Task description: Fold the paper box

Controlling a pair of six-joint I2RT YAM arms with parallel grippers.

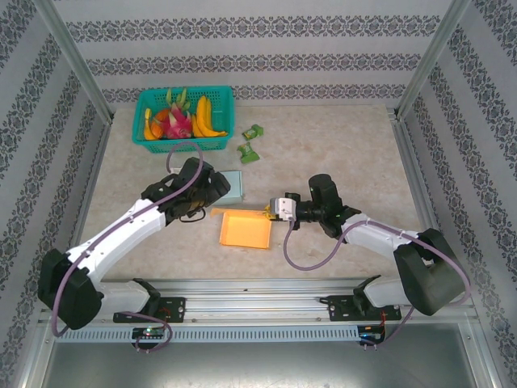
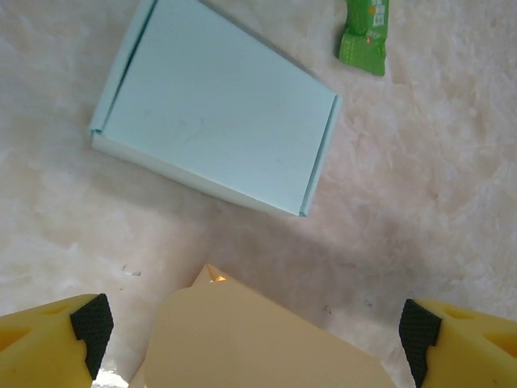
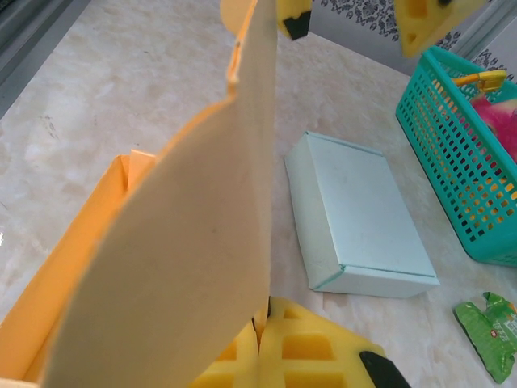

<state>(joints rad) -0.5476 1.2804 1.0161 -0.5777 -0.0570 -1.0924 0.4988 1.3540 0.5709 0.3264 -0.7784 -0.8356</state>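
Observation:
The orange paper box (image 1: 245,229) lies open on the table between the arms, with one tan flap (image 3: 186,267) standing upright along its back side. My right gripper (image 3: 273,343) is shut on the lower edge of that flap, at the box's back right corner (image 1: 271,211). My left gripper (image 1: 212,200) hovers open over the box's back left corner. In the left wrist view its yellow fingers (image 2: 89,323) stand wide apart on either side of a rounded box flap (image 2: 242,331), without touching it.
A pale blue folded box (image 1: 232,186) lies flat just behind the orange one. A teal basket (image 1: 184,120) of toy fruit stands at the back left. Two green packets (image 1: 254,131) (image 1: 248,152) lie to the right of the basket.

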